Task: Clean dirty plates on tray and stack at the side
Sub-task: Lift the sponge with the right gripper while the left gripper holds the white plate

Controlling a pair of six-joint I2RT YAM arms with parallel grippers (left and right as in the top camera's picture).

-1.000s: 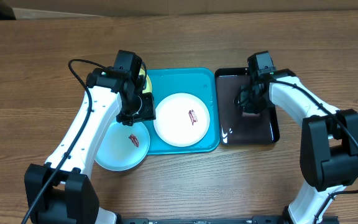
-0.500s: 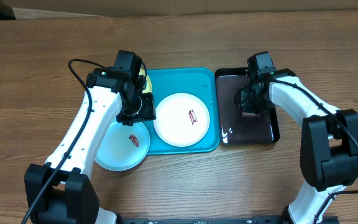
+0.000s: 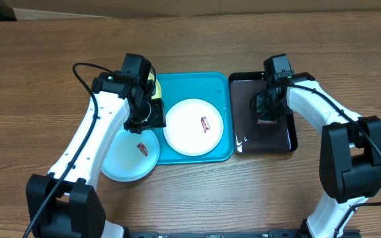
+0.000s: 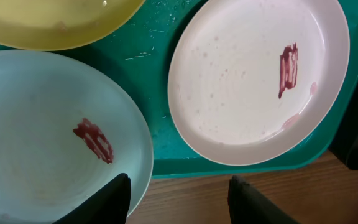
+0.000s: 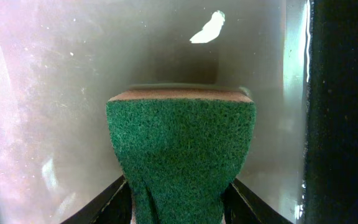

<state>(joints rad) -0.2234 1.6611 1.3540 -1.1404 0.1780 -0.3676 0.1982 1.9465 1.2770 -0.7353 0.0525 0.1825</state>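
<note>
The turquoise tray [image 3: 218, 86] holds the white plate [image 3: 193, 127], which has a red-brown smear. The pale blue plate [image 3: 129, 157], also smeared, lies at the tray's left front corner, mostly on the table. The yellow-green plate [image 3: 153, 84] is largely hidden under my left arm. My left gripper [image 3: 152, 119] is open and empty, hovering over the blue plate's rim. In the left wrist view the open fingers [image 4: 179, 199] frame the blue plate [image 4: 42, 143], the white plate [image 4: 247, 81], the yellow-green plate [image 4: 55, 22] and the tray [image 4: 160, 146]. My right gripper [image 3: 268, 109] is shut on a green sponge [image 5: 182, 149].
A glossy black tray [image 3: 280, 135] stands right of the turquoise tray, with my right gripper [image 5: 182, 202] and sponge just above its wet floor [image 5: 55, 93]. Brown wooden table [image 3: 45, 53] lies all around.
</note>
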